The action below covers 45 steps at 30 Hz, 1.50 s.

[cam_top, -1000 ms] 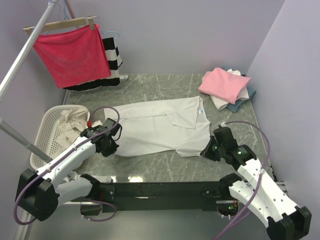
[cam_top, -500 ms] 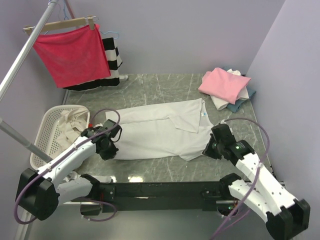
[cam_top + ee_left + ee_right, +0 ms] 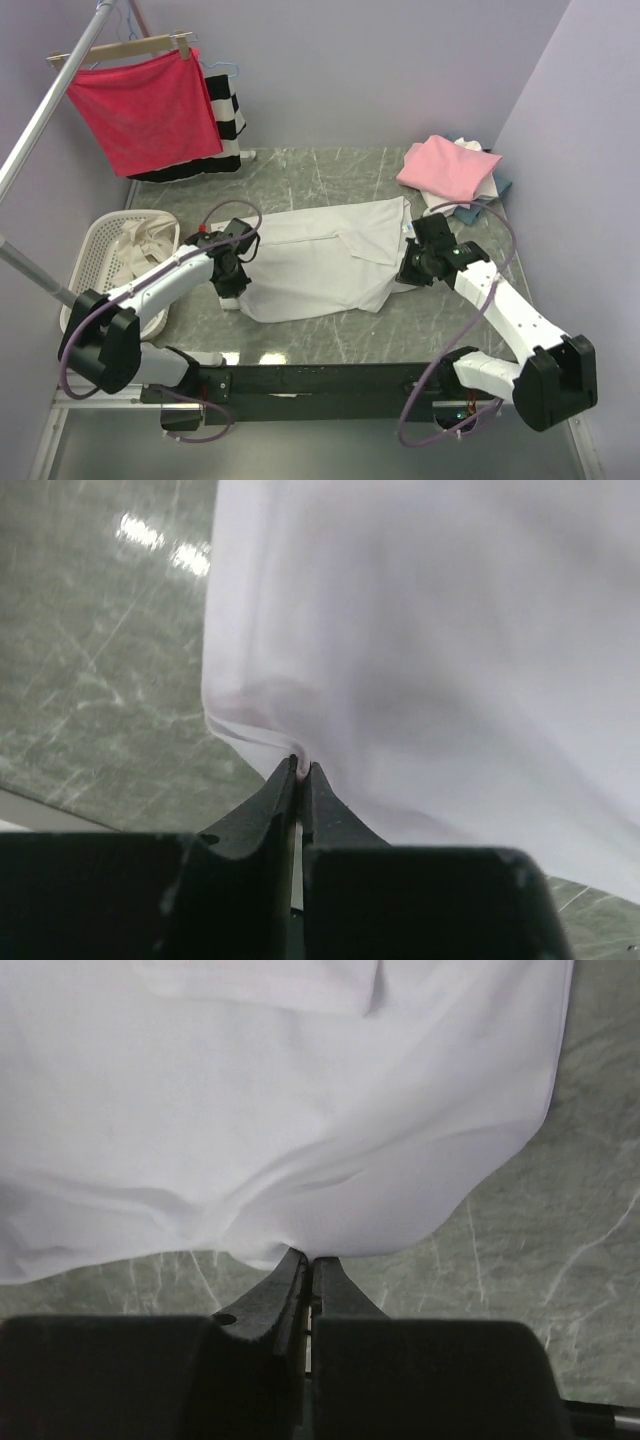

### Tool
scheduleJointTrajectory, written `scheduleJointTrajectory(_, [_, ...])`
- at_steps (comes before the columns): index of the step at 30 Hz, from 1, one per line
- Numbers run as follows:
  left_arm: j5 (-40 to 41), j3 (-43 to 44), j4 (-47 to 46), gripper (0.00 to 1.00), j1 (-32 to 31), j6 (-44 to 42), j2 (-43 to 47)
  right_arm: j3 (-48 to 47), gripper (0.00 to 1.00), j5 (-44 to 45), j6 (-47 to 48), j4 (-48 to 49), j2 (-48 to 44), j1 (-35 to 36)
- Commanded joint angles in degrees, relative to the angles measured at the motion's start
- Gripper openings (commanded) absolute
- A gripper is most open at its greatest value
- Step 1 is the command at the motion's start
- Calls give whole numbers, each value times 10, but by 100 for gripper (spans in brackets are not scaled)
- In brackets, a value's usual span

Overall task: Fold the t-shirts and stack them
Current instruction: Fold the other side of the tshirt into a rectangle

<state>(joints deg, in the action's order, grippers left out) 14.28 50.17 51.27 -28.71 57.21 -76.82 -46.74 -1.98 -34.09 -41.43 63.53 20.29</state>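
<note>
White t-shirt (image 3: 320, 262): lying partly folded across the middle of the table (image 3: 330, 170).
Left gripper (image 3: 300, 766): pinching its left edge, jaws closed on cloth.
Right gripper (image 3: 306, 1257): clamping its right edge.

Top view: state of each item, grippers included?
white t-shirt, lying on the table, pinched at both ends
left gripper, shut on white t-shirt
right gripper, shut on white t-shirt
stack of shirts, folded, pink on top
basket, holding crumpled cloth
red cloth, clipped to a hanger
striped garment, hanging behind red cloth
</note>
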Motion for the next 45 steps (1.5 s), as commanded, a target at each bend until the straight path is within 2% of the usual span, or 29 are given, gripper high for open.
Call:
scheduleJointTrajectory(1, [29, 43, -20, 9, 5, -32, -28, -44, 0, -27, 46, 37, 52, -39])
scheduleJointTrajectory(9, [41, 55, -23, 7, 56, -69, -63, -94, 0, -70, 92, 59, 137, -86])
scheduleJointTrajectory(14, [29, 70, 21, 4, 86, -94, -45, -132, 0, -78, 111, 43, 179, -93])
scheduleJointTrajectory(17, [10, 82, 65, 3, 86, -97, -23, -136, 0, -66, 115, 31, 172, -94])
scheduleJointTrajectory(22, [-71, 60, 125, 1, 77, -94, 32, -127, 0, -61, 118, 3, 142, -94])
scheduleJointTrajectory(25, [-36, 53, 188, 1, 77, -83, 69, -114, 0, -57, 118, 2, 121, -95])
scheduleJointTrajectory(28, [-39, 60, 226, 1, 78, -90, 85, -113, 0, -48, 117, -8, 110, -95])
scheduleJointTrajectory(31, [-36, 56, 215, 5, 78, -102, 79, -104, 0, -55, 117, 2, 99, -95])
scheduleJointTrajectory(35, [-27, 70, 168, 4, 78, -113, 40, -114, 0, -51, 124, 13, 112, -95])
scheduleJointTrajectory(45, [12, 127, 64, 3, 83, -135, -104, -186, 0, -55, 141, 41, 208, -97])
